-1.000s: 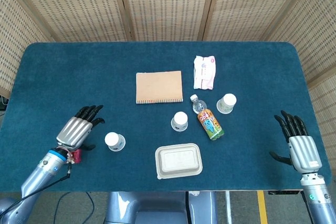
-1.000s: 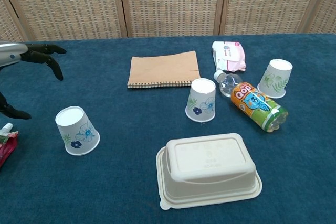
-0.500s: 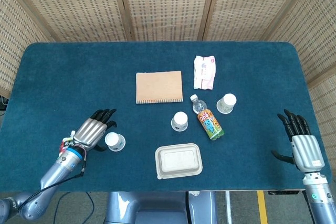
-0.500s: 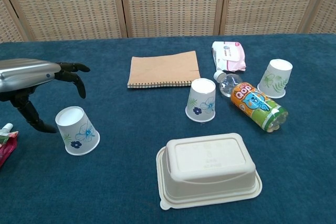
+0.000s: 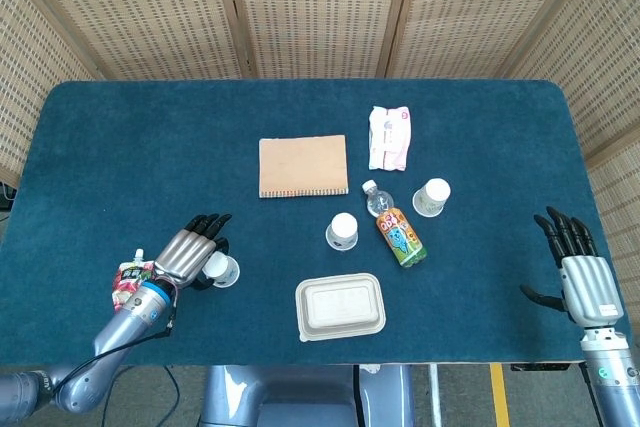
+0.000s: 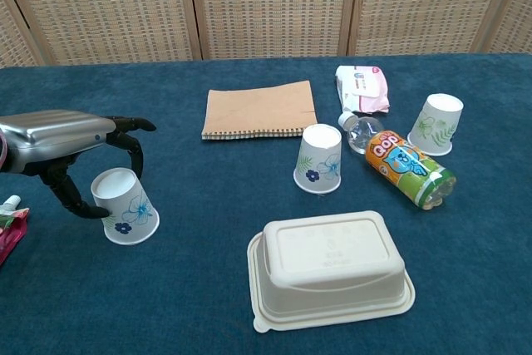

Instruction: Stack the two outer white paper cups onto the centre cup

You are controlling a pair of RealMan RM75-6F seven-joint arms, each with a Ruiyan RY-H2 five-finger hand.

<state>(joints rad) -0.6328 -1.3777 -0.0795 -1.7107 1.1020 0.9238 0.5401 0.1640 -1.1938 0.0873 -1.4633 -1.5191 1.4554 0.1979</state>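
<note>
Fingers (image 6: 126, 134) of the left hand (image 6: 62, 140) are curved over the top of the left cup (image 6: 126, 206), with the thumb dropping down its left side, so the cup sits inside the spread of the hand; whether any of them actually press on the paper I cannot tell from where I stand, and nothing looks lifted yet. That cup rests upside down on the blue table (image 5: 120, 137), tilted a little, near the front left. Off at the right edge, the right hand (image 5: 582, 285) hovers with its fingers spread and nothing in them, well apart from everything. As for progress, my reading is that the job has barely begun: the centre cup (image 6: 320, 158) stands alone, upside down, with nothing stacked on it, and the right cup (image 6: 437, 124) sits untouched further right and back, beyond the juice bottle (image 6: 399, 164) lying on its side between them. Both outer cups remain to be moved. Just near of the centre cup lies a closed takeaway box (image 6: 331, 267), and a brown notebook (image 6: 259, 109) and a wipes packet (image 6: 362, 87) lie further back.
</note>
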